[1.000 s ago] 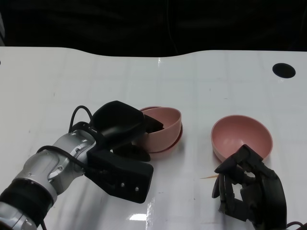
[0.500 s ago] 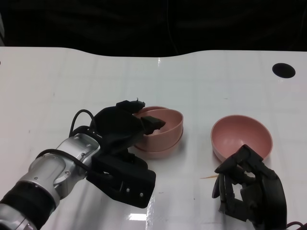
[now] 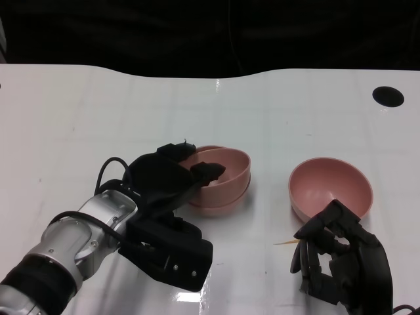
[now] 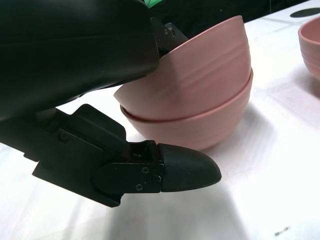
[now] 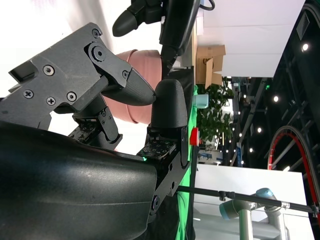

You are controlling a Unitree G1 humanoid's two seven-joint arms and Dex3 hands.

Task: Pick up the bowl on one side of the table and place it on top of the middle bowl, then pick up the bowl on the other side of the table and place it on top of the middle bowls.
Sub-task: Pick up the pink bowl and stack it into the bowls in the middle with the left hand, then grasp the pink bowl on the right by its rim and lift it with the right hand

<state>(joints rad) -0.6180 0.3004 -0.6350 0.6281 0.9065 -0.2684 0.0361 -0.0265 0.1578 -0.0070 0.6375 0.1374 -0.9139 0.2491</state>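
Since a second ago, your left hand point(image 3: 172, 180) has opened wider around the top bowl point(image 3: 220, 172), which rests in the middle bowl point(image 3: 223, 200); its fingers point(image 3: 209, 170) are at the near-left rim, letting it go. Your right hand point(image 3: 338, 256) hovers above the white desk point(image 3: 98, 111), fingers loosely curled around nothing, just near the right bowl point(image 3: 331, 187).

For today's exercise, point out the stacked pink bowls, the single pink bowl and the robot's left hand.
stacked pink bowls point(image 3: 226, 187): head view, outer wall.
single pink bowl point(image 3: 328, 187): head view, inner surface.
left hand point(image 3: 164, 180): head view, back of the hand.
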